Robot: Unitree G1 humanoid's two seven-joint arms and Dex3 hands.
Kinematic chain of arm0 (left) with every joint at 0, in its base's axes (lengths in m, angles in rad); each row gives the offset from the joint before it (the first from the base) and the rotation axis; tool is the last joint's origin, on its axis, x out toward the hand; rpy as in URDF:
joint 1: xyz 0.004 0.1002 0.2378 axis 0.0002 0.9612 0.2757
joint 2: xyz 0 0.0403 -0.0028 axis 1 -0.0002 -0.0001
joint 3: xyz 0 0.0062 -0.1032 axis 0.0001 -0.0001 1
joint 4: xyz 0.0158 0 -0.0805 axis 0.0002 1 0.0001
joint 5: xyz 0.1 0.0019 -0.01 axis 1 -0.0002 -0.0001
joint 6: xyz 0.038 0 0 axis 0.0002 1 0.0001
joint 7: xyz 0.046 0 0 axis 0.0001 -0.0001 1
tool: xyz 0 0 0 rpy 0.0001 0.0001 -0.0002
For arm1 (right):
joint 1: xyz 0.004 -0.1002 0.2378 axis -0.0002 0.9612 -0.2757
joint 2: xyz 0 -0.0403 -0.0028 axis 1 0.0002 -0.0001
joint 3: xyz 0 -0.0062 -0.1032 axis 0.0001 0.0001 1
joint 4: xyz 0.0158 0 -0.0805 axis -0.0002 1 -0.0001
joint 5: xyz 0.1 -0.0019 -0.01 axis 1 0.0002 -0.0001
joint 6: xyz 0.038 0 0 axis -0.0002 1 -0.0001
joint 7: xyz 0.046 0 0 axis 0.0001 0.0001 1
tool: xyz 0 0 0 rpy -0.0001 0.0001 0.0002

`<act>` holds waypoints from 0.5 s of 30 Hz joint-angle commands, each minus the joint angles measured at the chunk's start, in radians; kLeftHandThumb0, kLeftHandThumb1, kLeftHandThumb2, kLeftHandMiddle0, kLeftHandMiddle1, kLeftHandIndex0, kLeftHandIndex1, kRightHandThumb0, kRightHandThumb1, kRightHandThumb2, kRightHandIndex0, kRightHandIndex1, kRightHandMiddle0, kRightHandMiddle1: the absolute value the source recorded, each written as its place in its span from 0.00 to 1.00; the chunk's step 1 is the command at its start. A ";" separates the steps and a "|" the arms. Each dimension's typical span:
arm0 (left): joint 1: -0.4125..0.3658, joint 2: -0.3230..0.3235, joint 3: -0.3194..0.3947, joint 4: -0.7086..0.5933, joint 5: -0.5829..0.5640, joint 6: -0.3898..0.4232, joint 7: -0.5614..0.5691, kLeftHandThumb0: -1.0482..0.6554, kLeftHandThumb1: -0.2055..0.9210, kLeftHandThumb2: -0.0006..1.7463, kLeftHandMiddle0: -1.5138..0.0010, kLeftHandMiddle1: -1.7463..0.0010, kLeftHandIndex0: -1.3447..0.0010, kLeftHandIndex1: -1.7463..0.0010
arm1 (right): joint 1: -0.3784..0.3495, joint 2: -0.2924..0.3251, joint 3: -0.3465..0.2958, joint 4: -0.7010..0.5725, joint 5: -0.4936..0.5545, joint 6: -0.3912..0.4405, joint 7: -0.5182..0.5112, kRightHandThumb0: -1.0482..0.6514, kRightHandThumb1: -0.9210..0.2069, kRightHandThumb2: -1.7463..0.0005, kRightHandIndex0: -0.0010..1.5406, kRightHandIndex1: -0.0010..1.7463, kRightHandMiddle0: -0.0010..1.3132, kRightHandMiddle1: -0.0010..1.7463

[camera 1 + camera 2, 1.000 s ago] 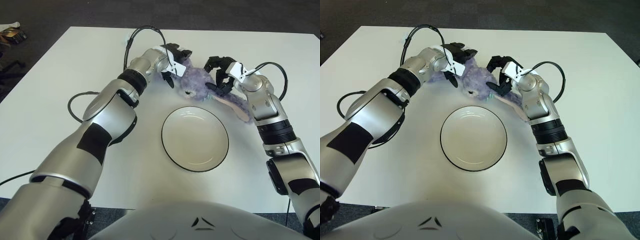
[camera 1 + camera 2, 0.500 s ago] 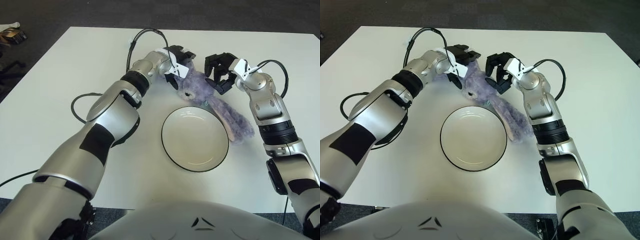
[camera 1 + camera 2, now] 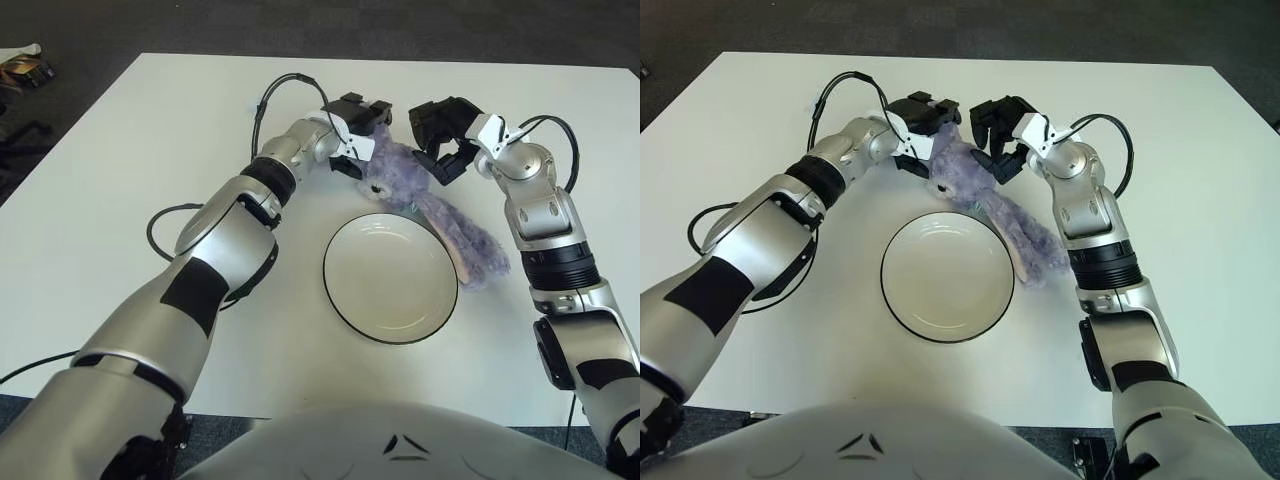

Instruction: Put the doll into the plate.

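Observation:
A purple plush doll (image 3: 398, 176) with long floppy ears (image 3: 470, 243) lies between my two hands just beyond the far rim of the white plate (image 3: 390, 290). My left hand (image 3: 356, 132) grips its left side. My right hand (image 3: 441, 138) hovers empty beside its right side. The ears trail down past the plate's right rim, and the plate itself holds nothing. In the right eye view the doll (image 3: 958, 170) shows between the same two hands.
The white table (image 3: 120, 150) carries a black cable loop (image 3: 160, 215) at the left beside my left arm. Another cable (image 3: 290, 85) arcs over the left wrist. Dark floor surrounds the table, with small clutter (image 3: 25, 68) at the far left.
The left hand is closing on the doll and the right has risen clear, leaving it in about the same spot. Its ears swung from lying out to the right to trailing along the plate's right rim.

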 commanded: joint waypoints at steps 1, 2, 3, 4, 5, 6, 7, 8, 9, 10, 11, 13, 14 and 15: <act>0.046 -0.020 -0.002 0.018 0.000 0.032 0.020 0.51 0.27 0.70 0.89 0.42 1.00 0.23 | 0.019 -0.005 -0.026 0.002 0.034 -0.043 0.004 0.97 0.77 0.06 0.54 1.00 0.81 1.00; 0.048 -0.022 -0.001 0.019 0.000 0.038 0.025 0.53 0.26 0.71 0.89 0.41 1.00 0.23 | 0.020 -0.003 -0.031 0.005 0.042 -0.050 0.005 0.97 0.78 0.06 0.55 1.00 0.81 1.00; 0.050 -0.023 -0.001 0.020 -0.001 0.043 0.029 0.54 0.26 0.71 0.89 0.41 1.00 0.23 | 0.020 -0.002 -0.034 0.008 0.047 -0.055 0.005 0.97 0.78 0.05 0.55 1.00 0.81 1.00; 0.053 -0.024 -0.001 0.022 -0.001 0.046 0.037 0.55 0.26 0.72 0.89 0.41 1.00 0.23 | 0.022 0.001 -0.038 0.011 0.055 -0.060 0.005 0.97 0.78 0.05 0.55 1.00 0.81 1.00; 0.056 -0.025 -0.001 0.023 -0.001 0.048 0.043 0.57 0.25 0.73 0.89 0.40 1.00 0.22 | 0.022 0.002 -0.041 0.014 0.060 -0.064 0.005 0.97 0.78 0.05 0.55 1.00 0.81 1.00; 0.059 -0.026 -0.001 0.025 0.000 0.050 0.051 0.57 0.25 0.73 0.89 0.40 1.00 0.22 | 0.023 0.005 -0.046 0.016 0.069 -0.065 0.004 0.97 0.79 0.05 0.55 1.00 0.81 1.00; 0.062 -0.028 -0.002 0.026 0.001 0.053 0.060 0.59 0.25 0.74 0.88 0.38 1.00 0.21 | 0.024 0.008 -0.051 0.017 0.080 -0.059 0.006 0.97 0.79 0.05 0.55 1.00 0.81 1.00; 0.063 -0.029 -0.003 0.027 0.002 0.055 0.066 0.61 0.24 0.75 0.88 0.35 0.99 0.21 | 0.025 0.010 -0.054 0.018 0.087 -0.055 0.008 0.97 0.79 0.05 0.55 1.00 0.81 1.00; 0.065 -0.030 -0.003 0.028 0.002 0.058 0.072 0.61 0.24 0.76 0.87 0.35 0.99 0.21 | 0.025 0.010 -0.056 0.017 0.091 -0.048 0.008 0.97 0.79 0.05 0.55 1.00 0.81 1.00; 0.066 -0.031 -0.003 0.029 0.001 0.059 0.074 0.63 0.23 0.76 0.87 0.33 0.99 0.20 | 0.025 0.009 -0.056 0.017 0.094 -0.043 0.008 0.97 0.79 0.04 0.56 1.00 0.82 1.00; 0.067 -0.032 -0.003 0.030 0.001 0.061 0.078 0.63 0.23 0.77 0.86 0.32 0.99 0.20 | 0.024 0.008 -0.056 0.015 0.096 -0.035 0.008 0.97 0.79 0.04 0.56 1.00 0.82 1.00; 0.072 -0.034 0.000 0.032 -0.003 0.067 0.082 0.64 0.23 0.77 0.85 0.30 0.98 0.20 | 0.024 0.007 -0.057 0.012 0.100 -0.022 0.008 0.97 0.79 0.04 0.56 1.00 0.82 1.00; 0.074 -0.036 0.001 0.033 -0.005 0.070 0.083 0.65 0.23 0.77 0.84 0.29 0.98 0.20 | 0.024 0.007 -0.058 0.011 0.102 -0.017 0.009 0.97 0.80 0.04 0.56 1.00 0.82 1.00; 0.077 -0.037 0.004 0.034 -0.008 0.073 0.084 0.65 0.24 0.77 0.84 0.28 0.98 0.20 | 0.025 0.006 -0.058 0.009 0.104 -0.014 0.009 0.98 0.80 0.04 0.56 1.00 0.82 1.00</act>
